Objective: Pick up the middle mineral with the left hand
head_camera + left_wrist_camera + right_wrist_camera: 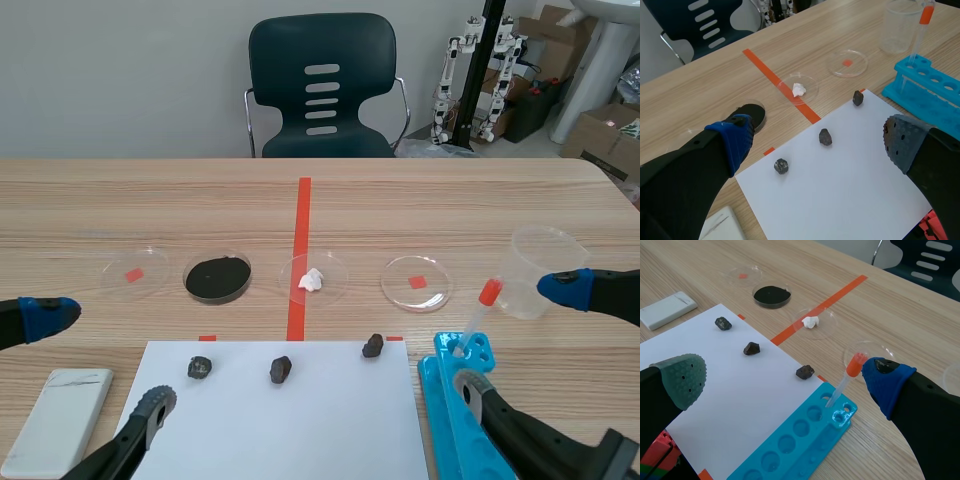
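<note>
We see the blue test-tube rack (443, 415) only partly — a finger (468, 384) of the right gripper (515, 337) covers it, and its near end is cut off. At the paper's (300, 420) nine o'clock, the white slab (60, 415) is clipped too.
</note>
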### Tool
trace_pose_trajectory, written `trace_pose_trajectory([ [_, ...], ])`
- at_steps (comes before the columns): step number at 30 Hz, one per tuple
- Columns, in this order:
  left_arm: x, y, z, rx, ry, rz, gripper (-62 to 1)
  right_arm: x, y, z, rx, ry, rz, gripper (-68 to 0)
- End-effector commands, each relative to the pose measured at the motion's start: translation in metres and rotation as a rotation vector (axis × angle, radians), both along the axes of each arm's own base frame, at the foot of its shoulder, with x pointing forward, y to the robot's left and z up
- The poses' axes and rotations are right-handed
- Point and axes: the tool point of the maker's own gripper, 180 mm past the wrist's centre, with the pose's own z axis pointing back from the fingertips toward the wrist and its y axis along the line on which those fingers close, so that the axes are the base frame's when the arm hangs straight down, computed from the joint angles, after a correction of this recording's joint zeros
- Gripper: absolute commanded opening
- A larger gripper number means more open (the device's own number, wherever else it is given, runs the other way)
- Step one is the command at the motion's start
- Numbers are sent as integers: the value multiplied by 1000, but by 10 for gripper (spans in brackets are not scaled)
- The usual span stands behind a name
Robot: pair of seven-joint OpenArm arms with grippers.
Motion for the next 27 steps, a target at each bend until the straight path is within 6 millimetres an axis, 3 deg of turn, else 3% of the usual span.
trace_pose_trajectory([
  [1, 3, 0, 6, -15, -23, 6, -67, 4, 3, 10, 27, -32, 1, 4],
  [27, 3, 0, 6, -15, -23, 6, -67, 4, 3, 10, 27, -32, 1, 4],
])
